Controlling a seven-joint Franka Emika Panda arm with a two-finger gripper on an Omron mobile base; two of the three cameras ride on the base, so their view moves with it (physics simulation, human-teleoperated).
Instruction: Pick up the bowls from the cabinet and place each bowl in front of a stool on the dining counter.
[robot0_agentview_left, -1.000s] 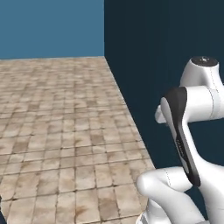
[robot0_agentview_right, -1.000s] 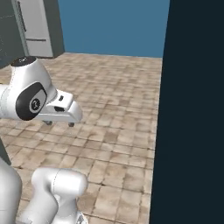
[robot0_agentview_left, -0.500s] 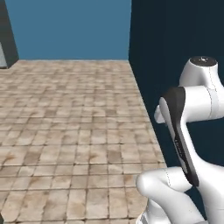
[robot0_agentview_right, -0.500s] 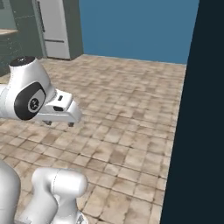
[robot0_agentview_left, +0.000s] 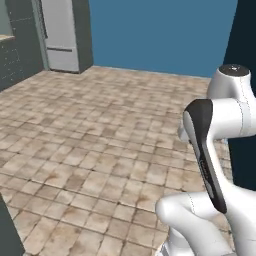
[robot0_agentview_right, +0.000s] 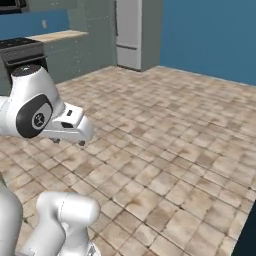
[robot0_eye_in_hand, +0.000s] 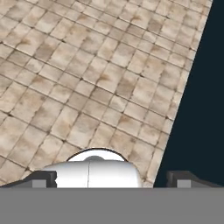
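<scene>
Base turned, fridge (robot0_agentview_left: 62, 35) now ahead

Tiled floor (robot0_agentview_left: 100, 150) under me, beige and brown stone.
I see a silver fridge (robot0_agentview_left: 62, 35) standing on it at the far side, grey-green cabinets (robot0_agentview_right: 75, 55) beside.

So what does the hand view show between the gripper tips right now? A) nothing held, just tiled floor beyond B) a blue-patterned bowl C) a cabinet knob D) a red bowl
A: the gripper stands open with its tips far apart and no object between them, and beyond it lies the tiled floor.
</scene>
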